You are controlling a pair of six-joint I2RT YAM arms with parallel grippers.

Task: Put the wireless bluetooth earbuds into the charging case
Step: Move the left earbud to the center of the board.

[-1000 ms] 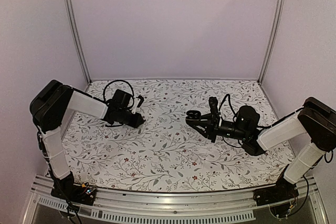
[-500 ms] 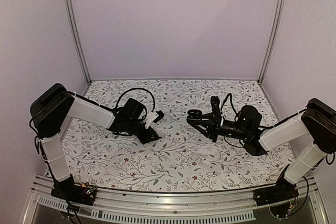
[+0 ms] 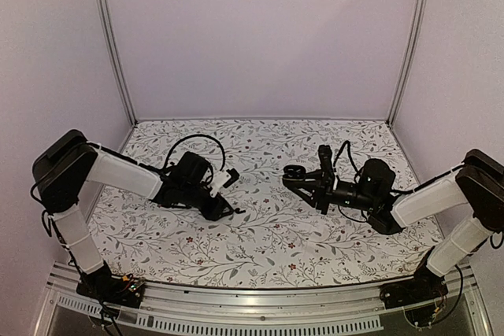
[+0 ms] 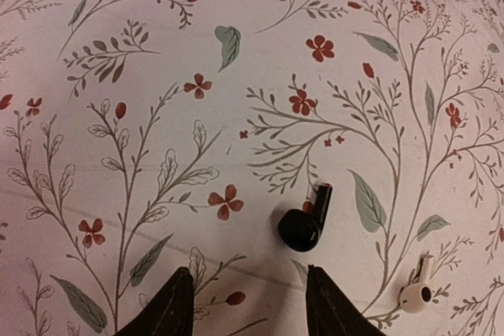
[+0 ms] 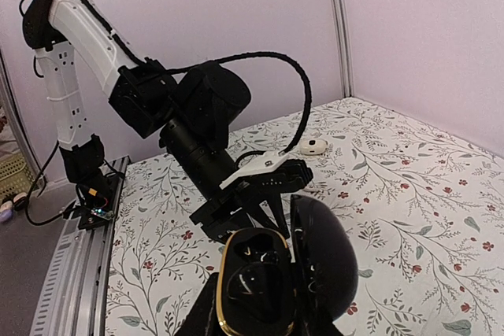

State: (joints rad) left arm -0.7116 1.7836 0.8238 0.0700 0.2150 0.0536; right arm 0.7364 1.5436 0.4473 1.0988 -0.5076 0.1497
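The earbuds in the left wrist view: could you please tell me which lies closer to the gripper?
The black earbud, lying just ahead of the open left gripper; the white earbud lies farther out to the side.

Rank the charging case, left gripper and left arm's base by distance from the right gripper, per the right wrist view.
1. Charging case: held in the right gripper itself.
2. Left gripper: just beyond it.
3. Left arm's base: far left, on the rail.
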